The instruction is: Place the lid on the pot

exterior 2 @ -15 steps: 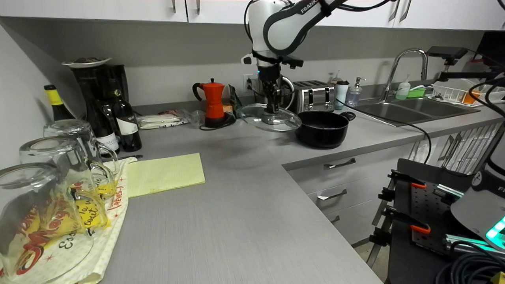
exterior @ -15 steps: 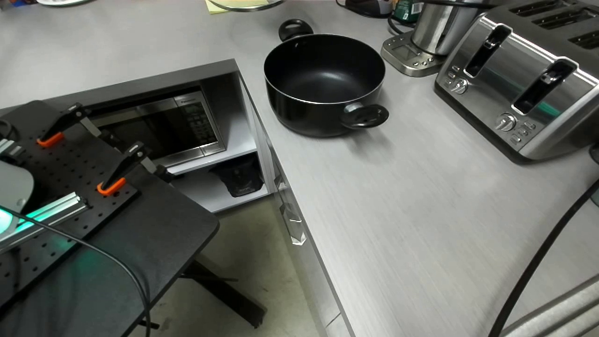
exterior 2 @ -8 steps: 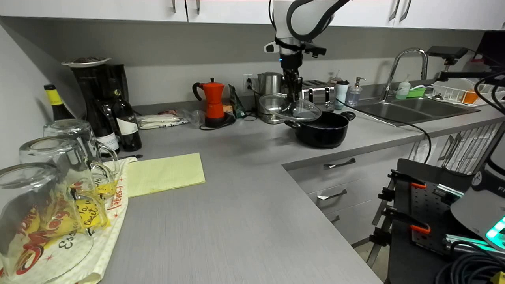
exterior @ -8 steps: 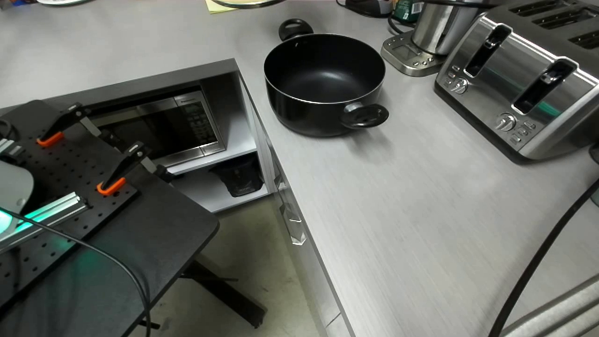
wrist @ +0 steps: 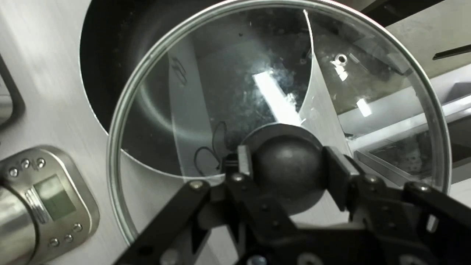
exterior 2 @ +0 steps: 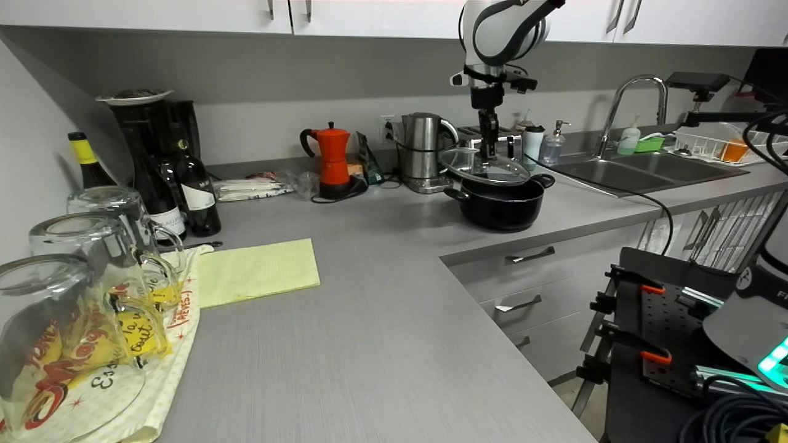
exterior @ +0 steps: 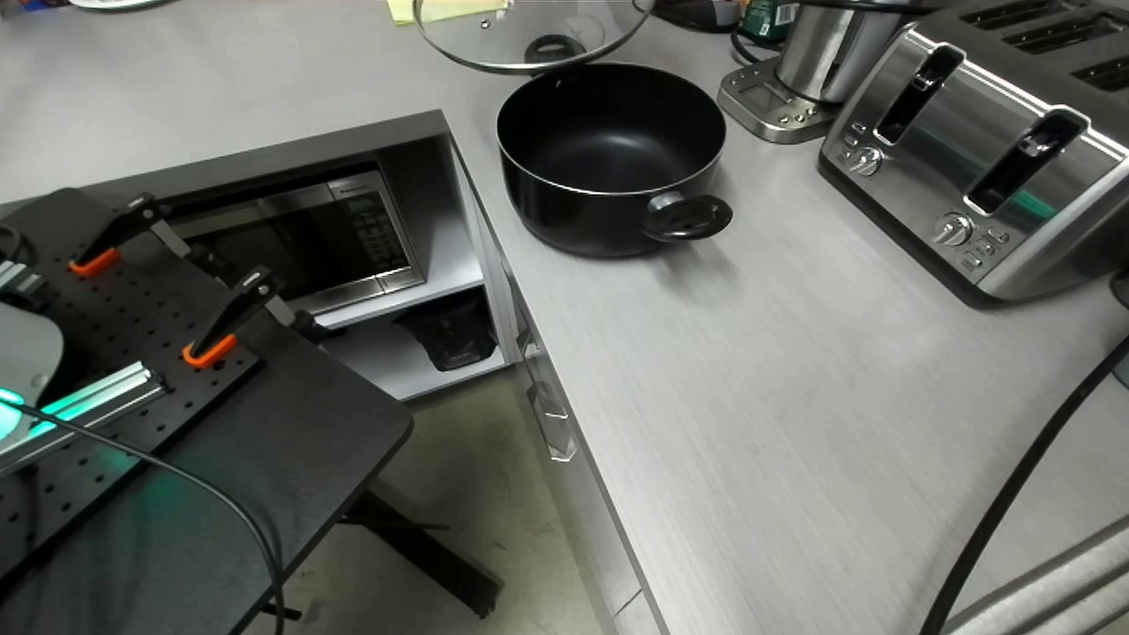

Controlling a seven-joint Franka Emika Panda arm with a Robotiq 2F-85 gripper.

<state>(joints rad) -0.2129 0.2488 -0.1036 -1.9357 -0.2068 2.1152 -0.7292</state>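
The lid [exterior 2: 484,173] hangs over the counter [exterior: 750,423], off to one side of the pot [exterior: 578,212], so that in the wrist view it overlaps only part of the pot's mouth; the rest of the dark opening shows past the glass. In an exterior view the pot handle [exterior 2: 456,194] nearer the kettle [exterior 2: 422,132] sits just below the lid's rim. How much height lies between rim and pot is hard to judge — I cannot tell whether they touch.

As for edges, the pot stands near the brink of the counter, above the drawers [exterior 2: 554,277], and a strip of worktop runs between it and the toaster [exterior: 970,154]. The kettle's steel base [wrist: 71,211] is near the lid's rim, with a band of counter between them in the wrist view. Away from the toaster, a broad stretch of counter reaches as far as the yellow sheet [exterior 2: 258,271].

The gripper [wrist: 291,165] is directly above the lid and clenched on its black knob [wrist: 289,154] — one pad [wrist: 340,167] to each side. The glass spreads out around the fingertips, its nearest part hidden behind the gripper's linkages.
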